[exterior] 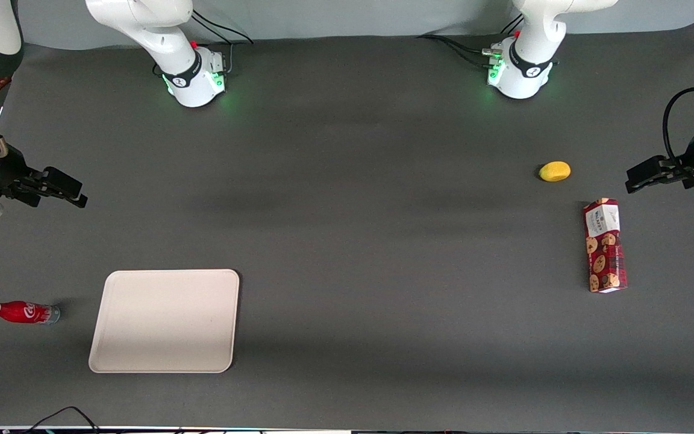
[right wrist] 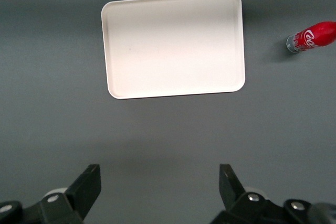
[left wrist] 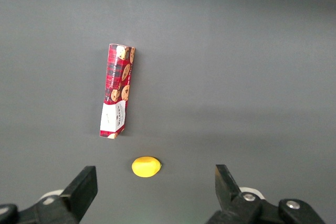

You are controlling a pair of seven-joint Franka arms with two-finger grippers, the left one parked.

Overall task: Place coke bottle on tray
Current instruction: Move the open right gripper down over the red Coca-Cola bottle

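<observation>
Pincer (exterior: 73, 191) released, hovering well apart from the coke bottle (exterior: 20, 312), which lies beside the tray (exterior: 165, 320); risk: rolling if nudged off-centre.

One coke bottle (exterior: 20, 312), one tray (exterior: 165, 320), one red cookie box (exterior: 605, 246), one yellow lemon-like fruit (exterior: 555, 171), all on one dark table (exterior: 347, 241), plus one working gripper (exterior: 73, 194), jaws spread with nothing between, up above the table's working-arm end.
</observation>
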